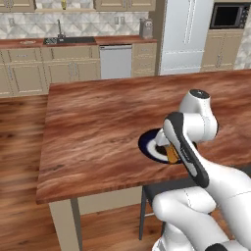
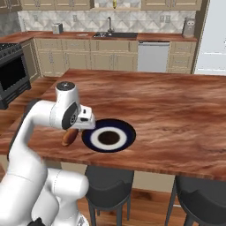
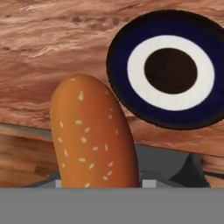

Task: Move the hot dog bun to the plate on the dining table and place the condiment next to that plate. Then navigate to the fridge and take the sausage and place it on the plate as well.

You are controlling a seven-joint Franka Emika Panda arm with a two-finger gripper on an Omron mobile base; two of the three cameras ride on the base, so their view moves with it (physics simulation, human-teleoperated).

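Observation:
My gripper (image 2: 74,129) is shut on the hot dog bun (image 2: 69,137), a brown seeded roll that hangs just above the dining table's (image 2: 176,119) near edge. In the hand view the bun (image 3: 92,135) points toward the table, its tip just left of the plate (image 3: 170,70). The plate (image 2: 128,134) is round, with a dark blue rim, a white ring and a dark centre, and nothing lies on it. From the left base view, the bun (image 1: 172,153) peeks out behind my forearm, over the plate's (image 1: 147,143) near side. The white fridge (image 1: 184,34) stands shut at the back. The condiment and sausage are out of view.
Dark stools (image 2: 110,176) (image 2: 198,194) stand under the table's near edge. Counters with a sink (image 2: 115,34), a dishwasher (image 1: 115,61) and a microwave (image 1: 229,15) line the back wall. A black oven (image 2: 11,79) is at the left. Wooden floor lies between table and counters.

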